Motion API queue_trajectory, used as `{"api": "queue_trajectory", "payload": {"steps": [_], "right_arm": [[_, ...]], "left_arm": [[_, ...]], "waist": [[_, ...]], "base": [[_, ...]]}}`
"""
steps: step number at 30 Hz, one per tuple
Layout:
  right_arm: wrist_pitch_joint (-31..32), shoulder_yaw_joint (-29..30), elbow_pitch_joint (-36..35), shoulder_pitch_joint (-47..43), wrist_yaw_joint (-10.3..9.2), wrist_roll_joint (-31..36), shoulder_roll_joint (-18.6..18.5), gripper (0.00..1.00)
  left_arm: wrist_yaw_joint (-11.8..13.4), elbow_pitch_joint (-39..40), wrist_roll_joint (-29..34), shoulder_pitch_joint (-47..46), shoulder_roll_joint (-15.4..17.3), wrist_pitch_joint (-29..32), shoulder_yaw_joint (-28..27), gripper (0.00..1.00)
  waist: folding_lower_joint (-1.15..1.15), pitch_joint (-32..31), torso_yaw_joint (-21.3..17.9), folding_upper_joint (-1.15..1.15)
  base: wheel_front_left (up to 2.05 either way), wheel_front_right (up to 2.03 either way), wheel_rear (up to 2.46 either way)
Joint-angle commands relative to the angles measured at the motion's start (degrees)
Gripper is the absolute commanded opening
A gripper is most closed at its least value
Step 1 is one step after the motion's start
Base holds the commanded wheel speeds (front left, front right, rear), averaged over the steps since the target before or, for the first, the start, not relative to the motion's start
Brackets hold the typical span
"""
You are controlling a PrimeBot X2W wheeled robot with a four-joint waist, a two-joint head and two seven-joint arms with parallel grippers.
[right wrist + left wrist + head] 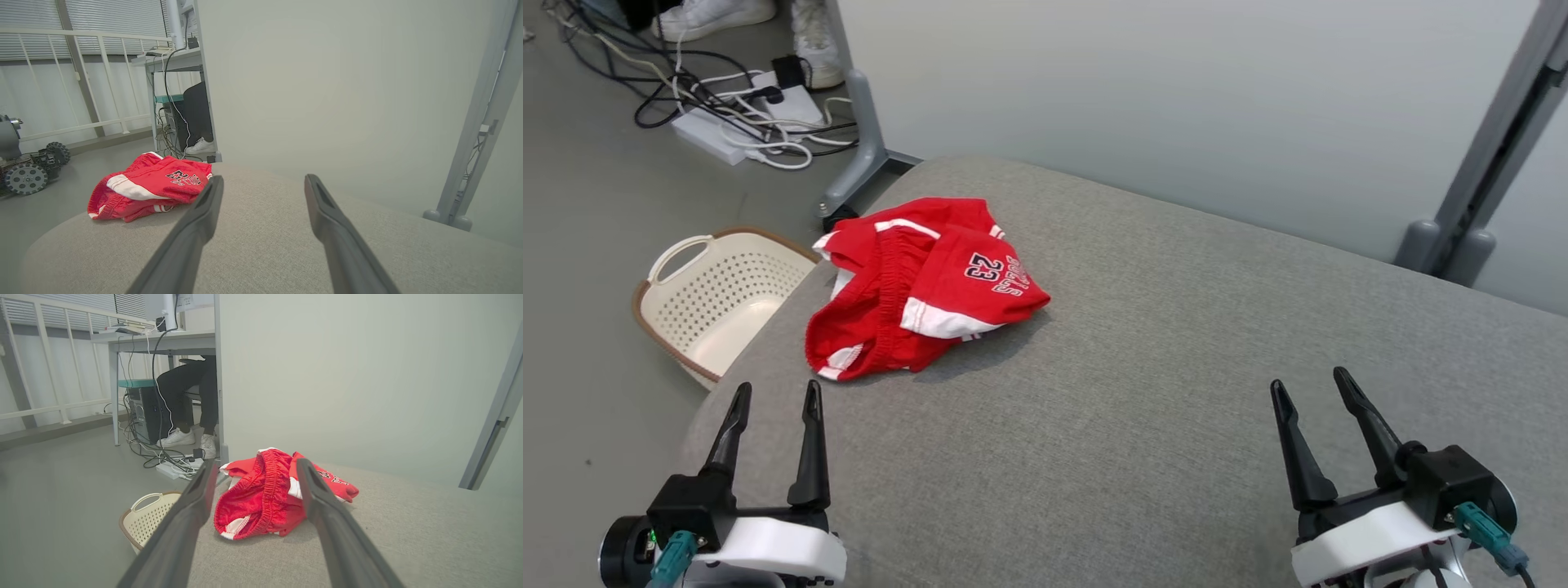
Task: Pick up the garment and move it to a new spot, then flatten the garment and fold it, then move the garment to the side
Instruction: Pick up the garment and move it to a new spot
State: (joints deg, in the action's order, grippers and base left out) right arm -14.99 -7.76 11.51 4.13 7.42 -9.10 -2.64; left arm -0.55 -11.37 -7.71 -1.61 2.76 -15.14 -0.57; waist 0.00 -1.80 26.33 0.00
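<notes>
The garment is a pair of red shorts with white trim and a dark "23" print, lying crumpled near the far left edge of the grey padded table. My left gripper hovers open at the lower left, just short of the shorts, nothing between its fingers. In the left wrist view the garment lies straight ahead between the two open fingers. My right gripper stands open at the lower right, well away from the shorts. The right wrist view has the garment off to the left of its fingers.
A cream perforated basket sits on the floor left of the table. Cables and a power strip lie on the floor behind it, by a person's white shoes. A pale partition wall bounds the table's far side.
</notes>
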Motion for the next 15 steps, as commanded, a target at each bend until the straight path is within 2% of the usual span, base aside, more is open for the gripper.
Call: {"api": "queue_trajectory", "payload": {"steps": [1,15], "right_arm": [[-0.2,-0.5,-0.1,-0.3,0.13,-0.2,-0.4,1.00],[-0.2,-4.8,1.9,5.0,0.12,-1.0,-0.9,1.00]], "left_arm": [[-0.1,0.2,0.1,0.3,0.2,-0.1,-0.7,1.00],[1.8,3.1,-2.3,2.0,0.2,-0.1,-3.9,1.00]], "waist": [[0.00,0.1,2.2,0.00],[0.00,2.9,4.1,0.00]], "base": [[0.00,0.00,0.00],[0.00,0.00,0.00]]}}
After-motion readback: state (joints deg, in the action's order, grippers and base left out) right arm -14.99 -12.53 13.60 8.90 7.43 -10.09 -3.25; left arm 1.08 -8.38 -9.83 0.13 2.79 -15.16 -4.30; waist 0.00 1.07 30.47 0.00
